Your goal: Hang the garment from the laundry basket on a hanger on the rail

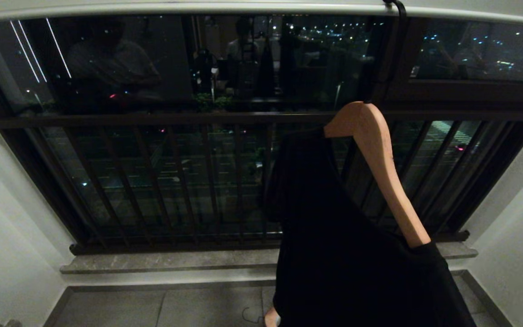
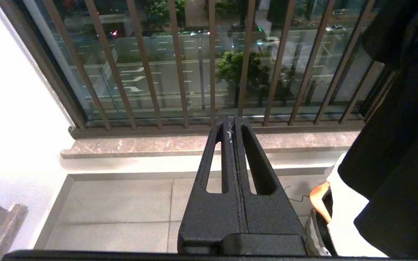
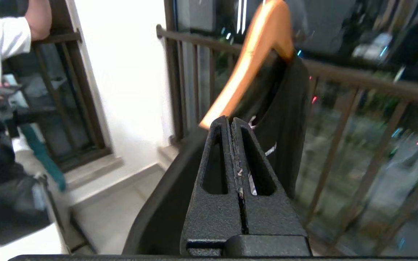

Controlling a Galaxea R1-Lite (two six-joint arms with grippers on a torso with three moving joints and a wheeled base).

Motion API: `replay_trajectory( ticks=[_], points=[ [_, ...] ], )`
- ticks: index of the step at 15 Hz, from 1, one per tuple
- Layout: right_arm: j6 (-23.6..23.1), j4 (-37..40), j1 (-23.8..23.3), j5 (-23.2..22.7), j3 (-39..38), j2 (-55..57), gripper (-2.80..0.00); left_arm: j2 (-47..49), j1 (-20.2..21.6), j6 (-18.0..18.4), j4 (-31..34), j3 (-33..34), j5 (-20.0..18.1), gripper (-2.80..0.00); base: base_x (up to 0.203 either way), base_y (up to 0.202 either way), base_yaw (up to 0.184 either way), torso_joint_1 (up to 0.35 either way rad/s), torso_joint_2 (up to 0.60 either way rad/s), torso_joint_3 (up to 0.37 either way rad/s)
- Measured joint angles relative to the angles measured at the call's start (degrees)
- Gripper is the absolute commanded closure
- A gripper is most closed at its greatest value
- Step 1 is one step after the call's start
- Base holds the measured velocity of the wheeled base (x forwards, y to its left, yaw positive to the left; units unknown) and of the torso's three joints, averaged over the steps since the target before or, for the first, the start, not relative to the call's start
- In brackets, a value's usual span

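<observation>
Fingers (image 3: 218, 152) of right gripper (image 3: 232, 125) closed, empty; left gripper (image 2: 232, 123) likewise. Garment (image 1: 347, 254) on hanger (image 1: 379, 154), hooked to rail (image 1: 152, 10). Task approx. complete.

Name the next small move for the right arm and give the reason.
Probably draw the right gripper back, clear of the black garment. The wooden hanger already hangs by its hook from the rail, carrying the garment, and the gripper is shut on nothing.
</observation>
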State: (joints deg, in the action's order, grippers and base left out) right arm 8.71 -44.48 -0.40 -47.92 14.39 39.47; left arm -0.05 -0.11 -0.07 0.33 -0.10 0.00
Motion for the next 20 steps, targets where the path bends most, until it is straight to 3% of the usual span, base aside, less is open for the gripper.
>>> replay_trajectory(
  ticks=[7, 9, 12, 15, 17, 20],
  points=[
    [-3.49, 11.46, -1.08, 7.79, -7.77, -19.84, 0.00, 0.00, -0.02, 0.00, 0.00, 0.00, 0.00, 0.00, 0.000, 0.000, 0.000, 0.000, 0.00, 0.000],
    [-7.21, 12.58, -0.41, 15.89, -11.73, -22.12, 0.00, 0.00, 0.00, 0.00, 0.02, 0.00, 0.00, 0.00, 0.000, 0.000, 0.000, 0.000, 0.00, 0.000],
    [-13.87, 22.01, 0.89, 30.85, -13.98, -25.14, 0.00, 0.00, 0.00, 0.00, 0.00, 0.00, 0.00, 0.00, 0.000, 0.000, 0.000, 0.000, 0.00, 0.000],
    [-15.40, 32.43, 1.58, 42.33, -14.32, -26.71, 0.00, 0.00, 0.00, 0.00, 0.01, 0.00, 0.00, 0.00, 0.000, 0.000, 0.000, 0.000, 0.00, 0.000],
    [-15.15, 36.20, 1.78, 45.01, -14.34, -27.07, 0.00, 0.00, 0.00, 0.00, 0.00, 0.00, -0.01, 0.00, 0.000, 0.000, 0.000, 0.000, 0.00, 0.000],
    [-13.69, 36.35, 1.85, 45.14, -14.37, -27.23, 0.00, 0.00, 0.00, 0.00, 0.02, 0.00, 0.00, 0.00, 0.000, 0.000, 0.000, 0.000, 0.00, 0.000]
  ],
)
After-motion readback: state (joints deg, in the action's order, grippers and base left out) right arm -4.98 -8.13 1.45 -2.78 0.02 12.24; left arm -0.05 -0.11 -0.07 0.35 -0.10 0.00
